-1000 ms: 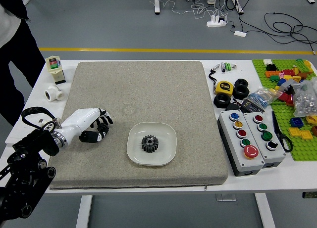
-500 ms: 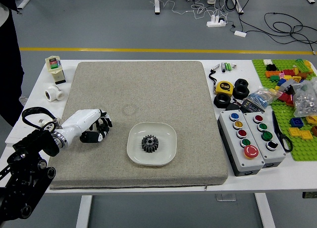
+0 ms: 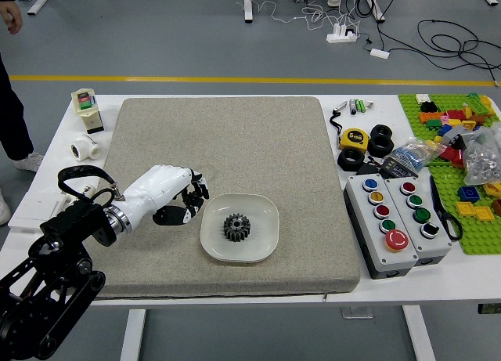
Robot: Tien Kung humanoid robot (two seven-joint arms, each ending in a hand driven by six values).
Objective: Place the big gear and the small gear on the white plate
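Lying on the white plate point(image 3: 264, 241), a dark gear point(image 3: 236, 228) was seen just right of the robot's left hand point(image 3: 186, 203) and slightly nearer the table's near edge point(image 3: 391, 297), and that hand was partly open, though whether it was grasping anything could not be told.

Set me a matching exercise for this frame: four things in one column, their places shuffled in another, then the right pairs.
Things
1. Dark gear
2. Tape measure
3. Black scissors
4. Robot's left hand

Places
A. Over the mat, left of the plate in the picture
B. Just right of the button boxes
C. Inside the white plate
D. Beside the black rings

Pairs: 1-C, 2-D, 3-B, 4-A
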